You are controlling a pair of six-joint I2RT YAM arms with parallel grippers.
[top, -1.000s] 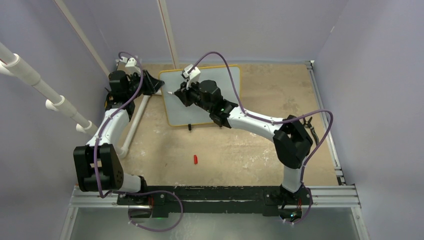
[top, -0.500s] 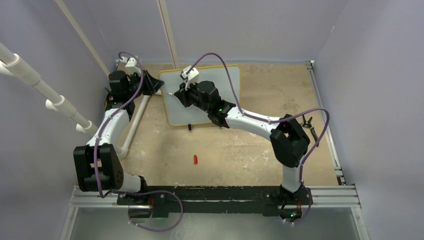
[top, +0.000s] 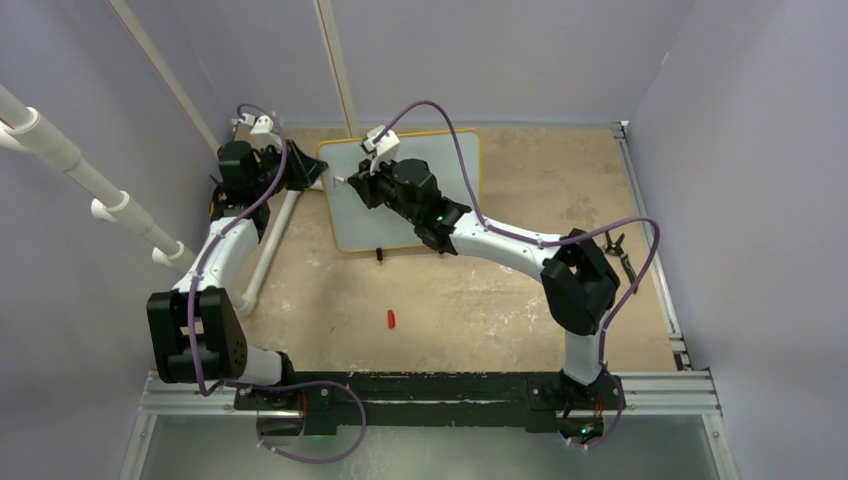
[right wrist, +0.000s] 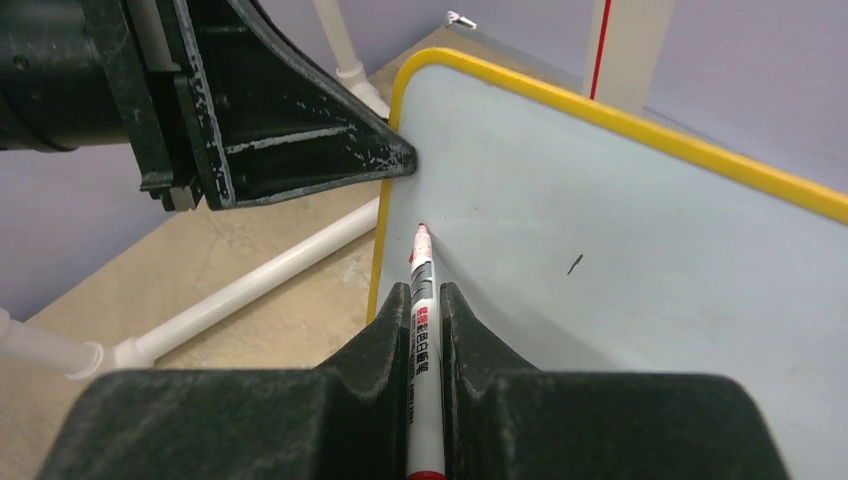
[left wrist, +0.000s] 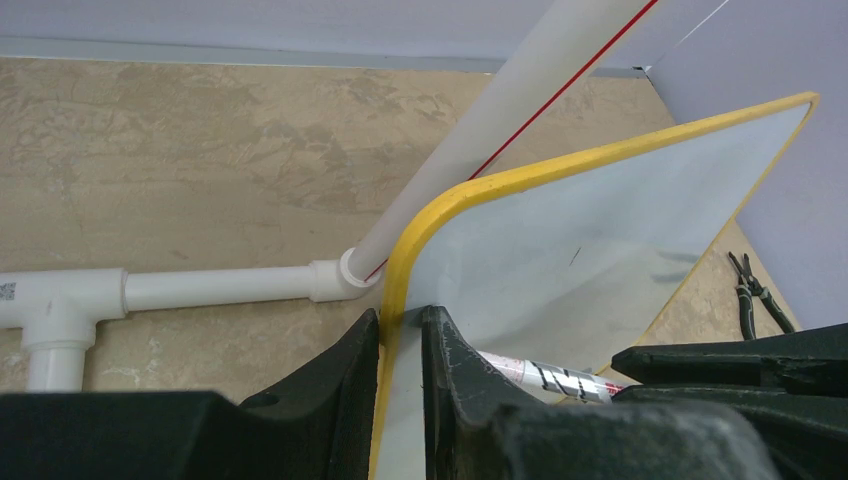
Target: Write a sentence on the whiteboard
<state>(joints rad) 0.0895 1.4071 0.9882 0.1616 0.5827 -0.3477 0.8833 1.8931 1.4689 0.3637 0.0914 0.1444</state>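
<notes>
The whiteboard [top: 455, 170] with its yellow frame stands tilted at the back of the table. Its white surface [right wrist: 640, 260] carries only a small red stroke by the marker's tip and one small dark fleck [right wrist: 575, 265]; the sentence is not in view. My left gripper [top: 318, 172] is shut on the board's left frame edge [left wrist: 400, 325] near the top corner. My right gripper [top: 355, 186] is shut on a white marker [right wrist: 420, 300]. The marker's red tip [right wrist: 421, 231] is close to the board just below the left gripper [right wrist: 290, 130]; I cannot tell whether it touches. The marker also shows in the left wrist view [left wrist: 555, 378].
A small red cap [top: 391, 319] lies on the table in front of the board. A white pipe frame [top: 262, 255] runs along the left, behind the board [left wrist: 230, 285]. Pliers [left wrist: 755, 295] lie at the right. Purple walls enclose the table.
My right gripper has shifted the marker slightly left and toward the board's top left corner. The left gripper and the board have not moved.
</notes>
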